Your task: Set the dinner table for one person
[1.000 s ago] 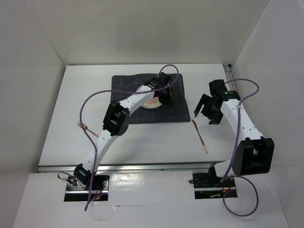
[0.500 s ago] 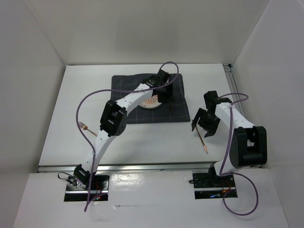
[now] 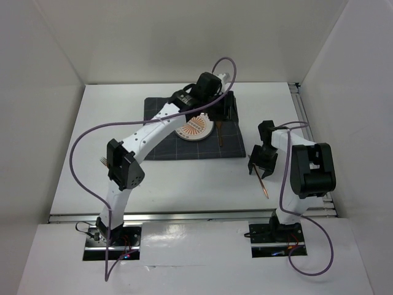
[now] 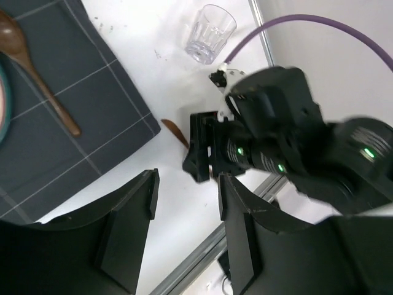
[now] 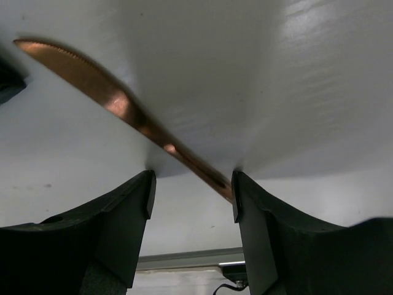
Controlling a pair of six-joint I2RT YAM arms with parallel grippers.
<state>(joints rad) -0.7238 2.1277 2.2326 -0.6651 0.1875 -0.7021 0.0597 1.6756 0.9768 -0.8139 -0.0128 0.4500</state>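
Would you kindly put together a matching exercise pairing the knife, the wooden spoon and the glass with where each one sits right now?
Things:
1. knife
2. wooden spoon
3. glass

Places:
A. upright on the bare table, beyond the corner of the mat
B. lying on the dark mat
C. flat on the table, between the fingers of the open right claw

Pairs: 1-C, 2-B, 3-A.

You have a dark checked mat (image 3: 196,149) carrying a patterned plate (image 3: 193,126) and wooden spoon (image 4: 37,74); a clear glass (image 4: 210,34) and copper knife (image 5: 123,107) sit off it.
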